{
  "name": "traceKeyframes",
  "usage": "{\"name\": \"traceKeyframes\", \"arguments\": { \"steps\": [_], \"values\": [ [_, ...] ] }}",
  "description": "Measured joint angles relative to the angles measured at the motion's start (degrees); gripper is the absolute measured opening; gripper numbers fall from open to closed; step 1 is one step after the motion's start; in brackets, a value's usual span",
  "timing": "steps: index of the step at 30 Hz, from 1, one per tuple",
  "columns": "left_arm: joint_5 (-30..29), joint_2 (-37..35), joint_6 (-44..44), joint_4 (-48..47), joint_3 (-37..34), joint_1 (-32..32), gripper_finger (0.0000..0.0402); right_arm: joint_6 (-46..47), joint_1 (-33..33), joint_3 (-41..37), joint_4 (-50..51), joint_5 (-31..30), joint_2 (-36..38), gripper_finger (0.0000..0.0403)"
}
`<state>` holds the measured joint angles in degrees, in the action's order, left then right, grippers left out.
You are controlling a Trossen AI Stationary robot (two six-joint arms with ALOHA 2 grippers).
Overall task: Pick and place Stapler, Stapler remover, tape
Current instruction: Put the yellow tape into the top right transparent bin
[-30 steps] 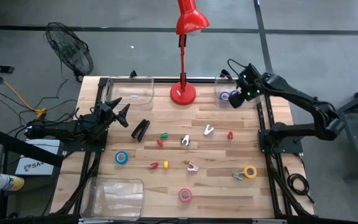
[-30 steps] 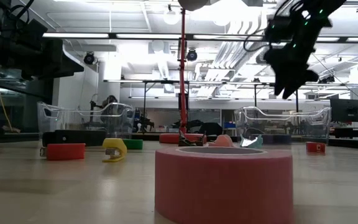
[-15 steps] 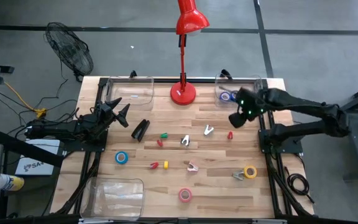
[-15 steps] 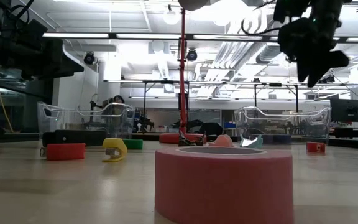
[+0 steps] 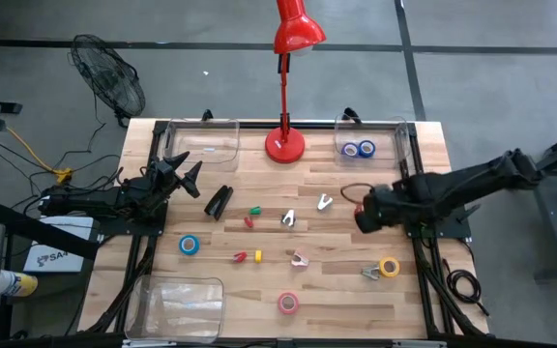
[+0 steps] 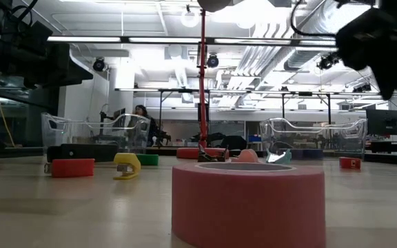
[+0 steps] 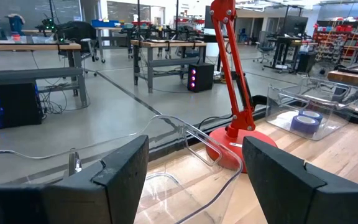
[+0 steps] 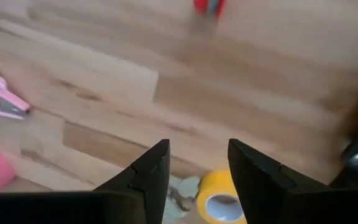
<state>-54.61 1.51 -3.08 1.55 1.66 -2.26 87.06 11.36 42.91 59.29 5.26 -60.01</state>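
The black stapler (image 5: 219, 200) lies flat on the wooden table, left of centre. A white staple remover (image 5: 325, 202) and a pink one (image 5: 300, 258) lie mid-table. Tape rolls lie flat: blue (image 5: 190, 245), pink (image 5: 288, 303), yellow (image 5: 389, 267); two bluish rolls (image 5: 359, 149) sit in the far right clear bin. My right gripper (image 5: 364, 217) hangs open above the table's right part, pointing steeply down, with nothing between its fingers (image 8: 197, 152); the yellow roll (image 8: 219, 199) lies just past them. My left gripper (image 5: 190, 174) waits open at the left edge.
A red desk lamp stands on its round base (image 5: 284, 146) at the far middle. Clear bins stand far left (image 5: 201, 145) and near left (image 5: 177, 302). Small red, green and yellow pieces (image 5: 249, 215) lie mid-table. A grey clip (image 5: 369, 274) touches the yellow roll.
My right gripper has swung from above the far right bin toward the near edge, sinking a little and rolling its wrist, and now hangs over the table's right part. The left arm has kept still.
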Motion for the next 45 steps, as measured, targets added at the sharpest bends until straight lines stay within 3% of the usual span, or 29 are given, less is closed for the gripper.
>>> {"name": "traceKeyframes", "arguments": {
  "steps": [10, 17, 30, 37, 45],
  "values": [
    [0.00, -0.01, -0.01, 0.01, 0.00, 0.00, 0.0254, 15.31, 10.10, -8.91, -10.34, 5.33, -0.02, 0.0142],
    [0.00, 0.00, 0.00, 0.00, -0.01, 0.00, 0.0254, 23.54, 16.50, -9.09, -11.70, 4.12, -0.02, 0.0132],
    [0.00, -0.01, 0.01, 0.01, -0.01, 0.00, 0.0254, 40.69, 26.29, -9.09, -12.07, -3.63, -0.02, 0.0129],
    [0.00, 0.01, 0.01, -0.01, -0.01, 0.00, 0.0254, 40.31, 26.17, -9.07, -13.30, -2.91, -1.76, 0.0129],
    [0.00, 0.00, 0.00, 0.01, -0.01, 0.00, 0.0254, 30.24, 26.14, -9.07, -13.98, 8.39, -3.30, 0.0129]
  ]
}}
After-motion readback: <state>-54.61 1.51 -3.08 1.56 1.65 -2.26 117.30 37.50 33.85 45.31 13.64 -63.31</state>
